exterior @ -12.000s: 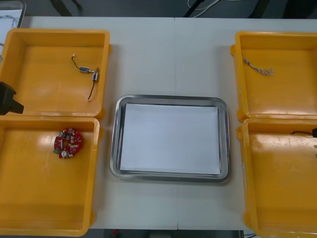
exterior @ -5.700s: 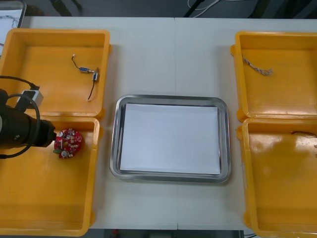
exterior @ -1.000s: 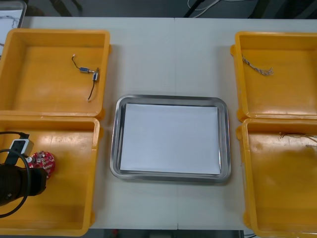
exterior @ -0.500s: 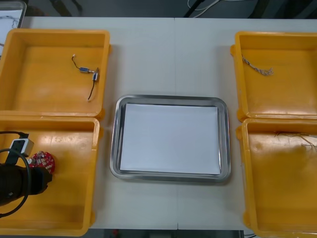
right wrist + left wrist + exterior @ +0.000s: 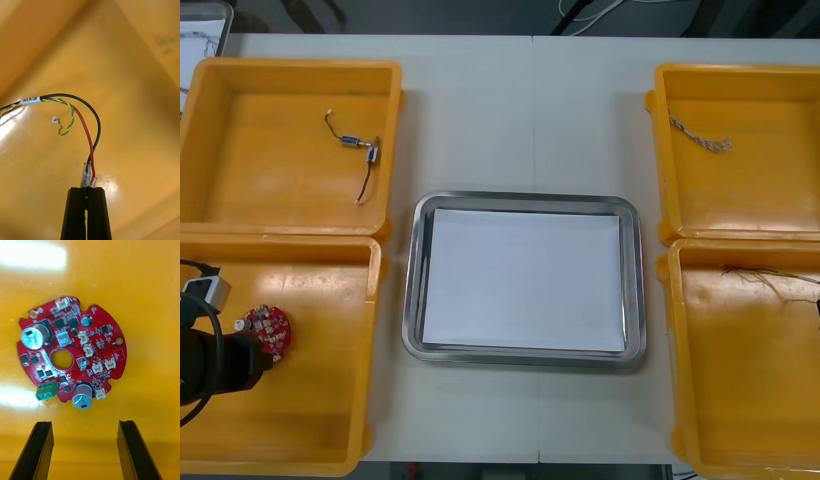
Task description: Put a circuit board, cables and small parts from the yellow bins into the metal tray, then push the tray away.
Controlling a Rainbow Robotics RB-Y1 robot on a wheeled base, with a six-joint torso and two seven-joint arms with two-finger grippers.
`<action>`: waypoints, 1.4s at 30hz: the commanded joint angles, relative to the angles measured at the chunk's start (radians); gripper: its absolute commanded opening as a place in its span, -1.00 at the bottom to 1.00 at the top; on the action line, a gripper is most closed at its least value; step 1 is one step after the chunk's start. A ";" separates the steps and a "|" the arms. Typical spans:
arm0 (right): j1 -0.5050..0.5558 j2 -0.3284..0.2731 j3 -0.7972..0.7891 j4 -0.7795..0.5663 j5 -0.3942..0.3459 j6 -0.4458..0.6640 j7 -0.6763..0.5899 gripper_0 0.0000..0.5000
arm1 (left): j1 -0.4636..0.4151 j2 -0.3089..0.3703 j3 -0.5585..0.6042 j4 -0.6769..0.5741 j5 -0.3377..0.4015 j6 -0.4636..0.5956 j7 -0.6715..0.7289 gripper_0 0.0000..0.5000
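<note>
Right gripper (image 5: pixel 86 189) pinches cable (image 5: pixel 92 152), label (image 5: pixel 30 99) illegible; left gripper (image 5: pixel 84 423) near circuit board (image 5: pixel 101 348).

Left arm (image 5: pixel 205 368) — black, rounded, a small grey box (image 5: pixel 202 290) and looped black cable (image 5: pixel 217 335); fingers (image 5: pixel 39 450) flat black bars.

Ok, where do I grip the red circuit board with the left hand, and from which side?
By its outer rim, from straight above, I'd say. The circuit board lies flat on the yellow bin floor, components up, so only the thin edge offers purchase. The open left hand sits just short of it; straddle two opposite edges, avoiding the tall silver cans and green connector.
</note>
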 commanded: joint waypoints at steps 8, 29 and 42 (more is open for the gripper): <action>0.115 0.091 -0.016 -0.192 -0.010 0.045 -0.050 -1.00 | -0.044 0.051 0.184 -0.084 0.101 0.144 0.110 1.00; 0.300 0.103 -0.005 -0.327 -0.011 0.005 -0.090 -1.00 | -0.017 0.237 0.190 -0.075 0.180 0.061 -0.111 1.00; 0.304 0.103 -0.011 -0.324 0.032 0.000 -0.096 -0.27 | 0.140 0.382 0.190 -0.073 0.207 -0.157 -0.286 1.00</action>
